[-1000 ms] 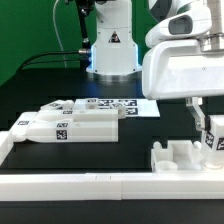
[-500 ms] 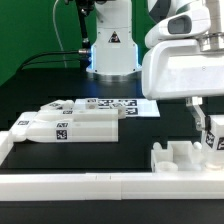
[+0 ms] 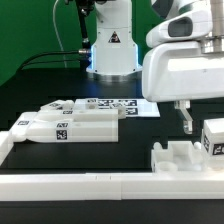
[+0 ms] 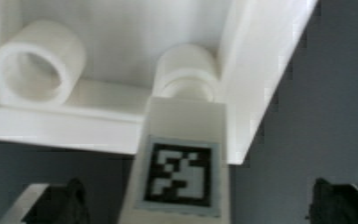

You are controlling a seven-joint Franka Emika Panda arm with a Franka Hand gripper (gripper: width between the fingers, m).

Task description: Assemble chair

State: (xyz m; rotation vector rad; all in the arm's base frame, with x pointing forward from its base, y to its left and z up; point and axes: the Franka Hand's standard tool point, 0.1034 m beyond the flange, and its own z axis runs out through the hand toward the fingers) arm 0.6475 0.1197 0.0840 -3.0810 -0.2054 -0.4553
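My gripper (image 3: 204,122) hangs at the exterior view's right, and one dark finger (image 3: 185,118) shows below its white body. It is open. In the wrist view the fingers (image 4: 60,203) stand wide on either side of a small white tagged bar (image 4: 186,165) without touching it. The bar (image 3: 213,138) stands on end against a white chair part with rounded sockets (image 4: 105,60), which lies at the front right (image 3: 183,156). Other tagged chair parts (image 3: 68,121) lie grouped at the exterior view's left.
The marker board (image 3: 120,104) lies flat behind the left parts. A long plain white rail (image 3: 90,185) edges the table's front. The robot base (image 3: 112,50) stands at the back.
The jaws have opened and let go of the tagged bar. The visible finger has moved toward the exterior view's left, away from the bar, which stays standing on the socketed part.
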